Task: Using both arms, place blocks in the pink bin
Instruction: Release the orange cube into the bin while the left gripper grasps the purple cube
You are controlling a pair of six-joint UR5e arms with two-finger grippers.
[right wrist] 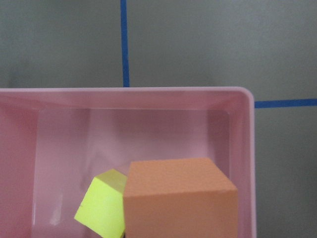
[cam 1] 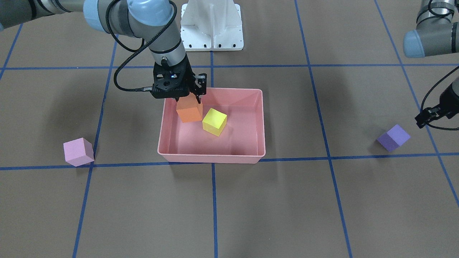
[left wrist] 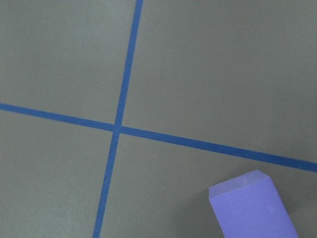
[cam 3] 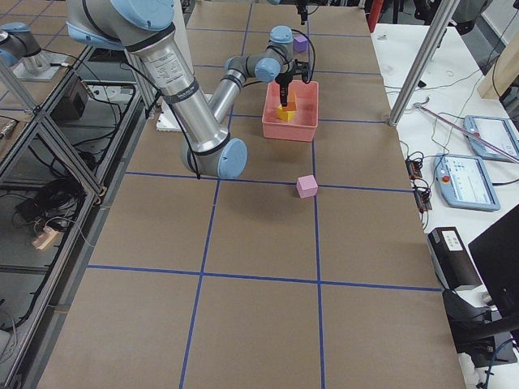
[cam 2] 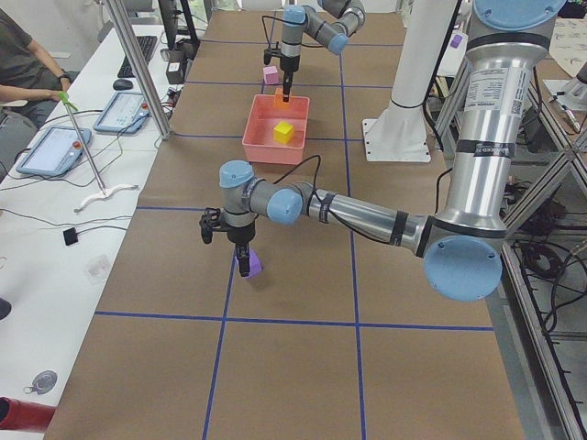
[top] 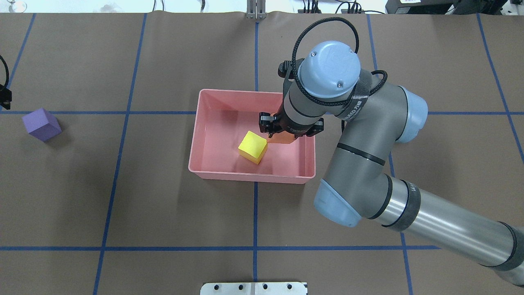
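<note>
Where the orange block [cam 1: 189, 111] hangs, the yellow block [cam 1: 214, 122] lies beside.

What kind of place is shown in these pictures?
Probably a robotics lab: the right arm and left arm work at a table gridded with blue tape, and an operator sits beside tablet-like control pendants.

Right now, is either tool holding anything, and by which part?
Right tool grips the orange block by its upper sides, over the pink bin. Left tool holds nothing; the purple block lies loose nearby.
</note>
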